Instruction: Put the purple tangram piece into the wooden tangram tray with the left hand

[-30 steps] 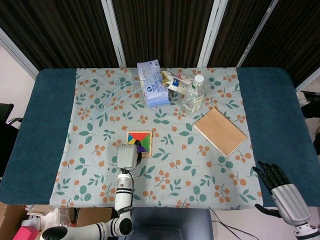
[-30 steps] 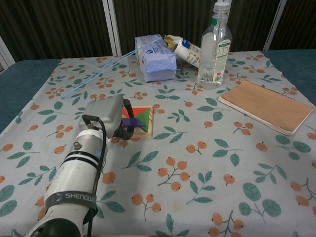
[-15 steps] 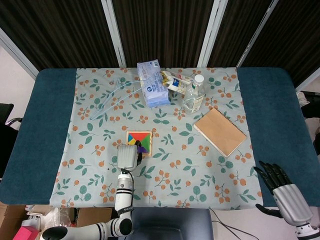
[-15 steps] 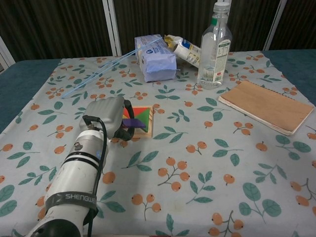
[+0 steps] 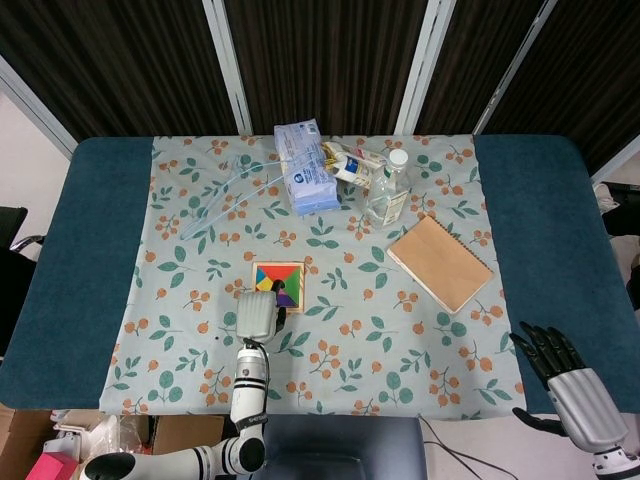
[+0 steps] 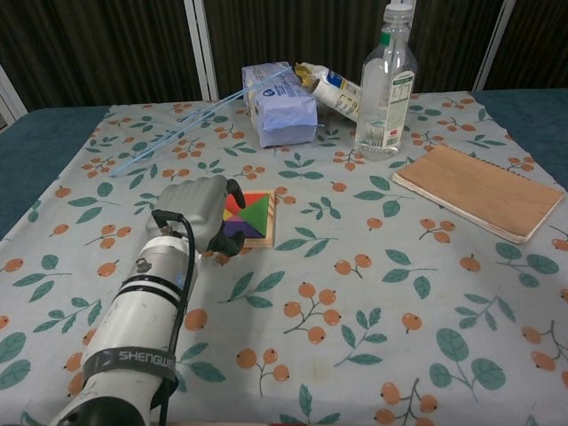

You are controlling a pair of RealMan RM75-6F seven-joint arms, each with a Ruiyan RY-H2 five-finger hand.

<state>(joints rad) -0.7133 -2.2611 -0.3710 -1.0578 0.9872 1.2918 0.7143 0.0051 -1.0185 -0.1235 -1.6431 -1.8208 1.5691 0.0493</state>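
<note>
The wooden tangram tray [image 6: 269, 224] [image 5: 299, 267] lies left of centre on the floral cloth, filled with coloured pieces. The purple tangram piece [image 6: 237, 230] [image 5: 285, 298] lies flat along the tray's near edge. My left hand [image 6: 196, 211] [image 5: 255, 313] sits at the tray's left edge. Its dark fingers [image 6: 228, 246] curve around that edge with a gap between them, and nothing is lifted in them. My right hand [image 5: 568, 385] hangs off the table's near right corner, fingers spread and empty; the chest view does not show it.
A clear water bottle [image 6: 385, 84], a blue tissue pack [image 6: 281, 106] and a snack packet [image 6: 333, 87] stand at the back. A brown notebook [image 6: 479, 191] lies on the right. A clear plastic hanger [image 6: 182, 121] lies at the back left.
The purple piece went from being held just above the tray to lying flat in it. My left hand has opened slightly. The right hand barely moved.
</note>
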